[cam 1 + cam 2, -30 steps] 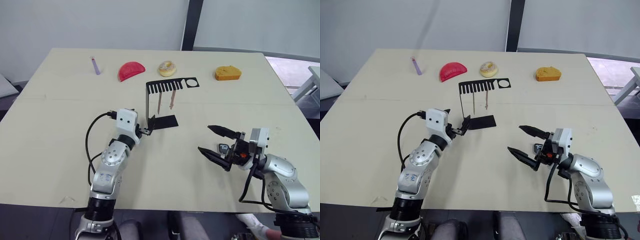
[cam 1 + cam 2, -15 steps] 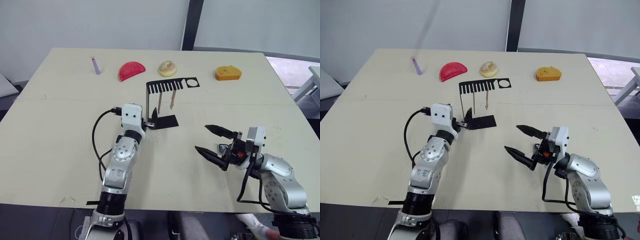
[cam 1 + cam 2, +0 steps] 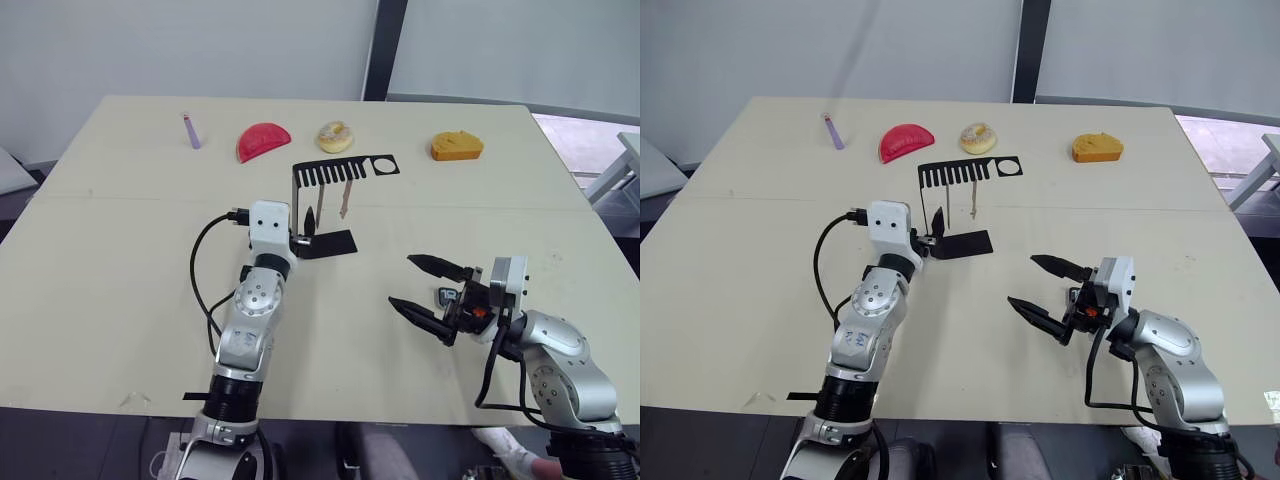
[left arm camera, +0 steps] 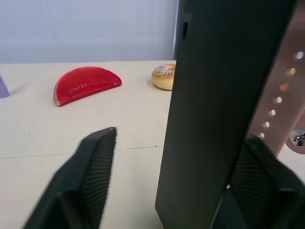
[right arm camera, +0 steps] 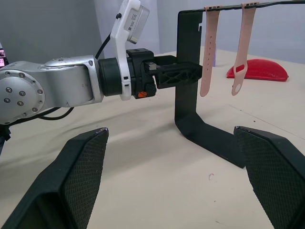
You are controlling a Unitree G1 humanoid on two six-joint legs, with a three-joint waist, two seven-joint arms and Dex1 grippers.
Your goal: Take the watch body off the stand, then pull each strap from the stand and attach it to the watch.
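Note:
The black stand (image 3: pixel 296 204) rises mid-table, with its slotted top plate (image 3: pixel 346 169) and flat base (image 3: pixel 326 243). Two pale pink straps (image 3: pixel 320 206) (image 3: pixel 343 200) hang from the slots; the right wrist view shows them as straps (image 5: pixel 208 52) beside the upright. My left gripper (image 3: pixel 301 230) is open and straddles the stand's upright (image 4: pixel 214 119); there is a gap between one finger (image 4: pixel 97 167) and the upright. My right gripper (image 3: pixel 401 280) is open wide above the table, right of the stand. The watch body (image 3: pixel 447 296) shows dark between the roots of its fingers, ungripped.
Along the far side lie a purple stick (image 3: pixel 190 130), a red melon slice (image 3: pixel 263 141), a doughnut (image 3: pixel 334 136) and an orange-yellow piece (image 3: pixel 456 146). The left arm's black cable (image 3: pixel 205 270) loops over the table. The table's front edge runs just behind both arms.
My left arm has reached forward and right, and its fingers have gone from beside the stand's base to around the upright. The right gripper has drifted slightly left and stays open.

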